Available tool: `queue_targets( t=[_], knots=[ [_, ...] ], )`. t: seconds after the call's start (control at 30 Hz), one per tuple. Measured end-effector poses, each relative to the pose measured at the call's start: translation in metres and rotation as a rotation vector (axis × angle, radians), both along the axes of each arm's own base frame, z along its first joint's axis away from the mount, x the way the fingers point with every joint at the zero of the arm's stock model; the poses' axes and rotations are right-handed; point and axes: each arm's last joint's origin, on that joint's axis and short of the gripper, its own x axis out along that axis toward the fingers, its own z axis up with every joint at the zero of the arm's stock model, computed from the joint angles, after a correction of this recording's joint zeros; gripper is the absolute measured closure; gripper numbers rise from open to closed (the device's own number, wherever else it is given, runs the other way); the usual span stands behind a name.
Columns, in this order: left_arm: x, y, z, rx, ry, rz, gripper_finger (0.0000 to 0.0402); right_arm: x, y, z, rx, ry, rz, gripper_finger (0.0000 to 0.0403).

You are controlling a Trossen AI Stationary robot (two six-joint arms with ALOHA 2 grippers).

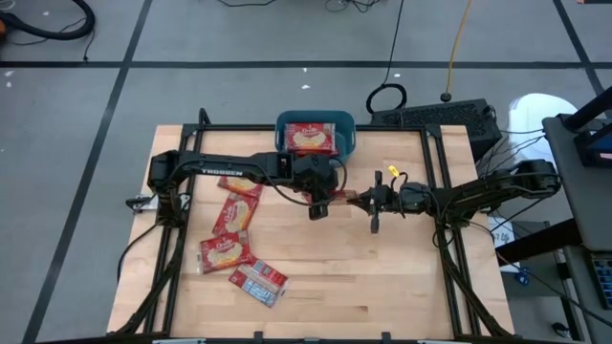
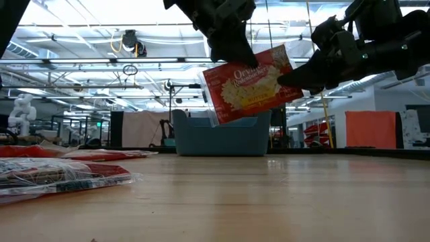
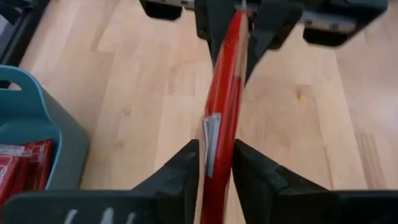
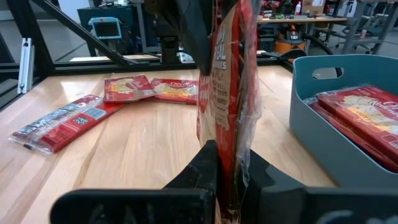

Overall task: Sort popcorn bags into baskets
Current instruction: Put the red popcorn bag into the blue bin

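Both grippers, left (image 2: 232,50) and right (image 2: 295,77), pinch one popcorn bag (image 2: 250,84) mid-air, its long axis spanning between them; I note the basket (image 1: 344,143) just beyond, nearer my left arm.

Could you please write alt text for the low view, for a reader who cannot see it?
Two dark grippers, left and right, hold one red popcorn bag in the air above a wooden table. A teal basket stands behind it, and more bags lie at the left.

Glossy film popcorn bags (image 2: 247,84) (crinkly), matt wood table (image 1: 402,277).
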Motion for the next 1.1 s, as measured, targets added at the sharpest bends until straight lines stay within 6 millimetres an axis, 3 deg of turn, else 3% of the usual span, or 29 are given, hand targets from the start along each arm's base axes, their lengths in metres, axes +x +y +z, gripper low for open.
queue_targets(
  t=[0.23,0.43,0.6,0.83,1.1],
  knots=[
    [-0.001,0.000,-0.001,0.035,0.021,-0.050,0.0382,0.000,-0.001,0.000,-0.005,0.001,-0.023,0.0388],
    [-0.004,0.005,-0.002,0.037,0.040,-0.048,0.0371,0.000,-0.001,0.002,-0.007,-0.022,-0.028,0.0366],
    [-0.016,0.013,0.002,0.062,0.112,-0.058,0.0384,-0.002,-0.001,0.007,-0.007,-0.051,-0.048,0.0309],
    [-0.033,0.039,0.037,0.123,0.148,-0.066,0.0380,-0.003,-0.002,0.010,-0.023,-0.061,-0.076,0.0241],
    [-0.055,0.083,0.100,0.216,0.112,-0.022,0.0387,-0.004,0.001,0.004,0.004,0.001,0.026,0.0235]
  ],
)
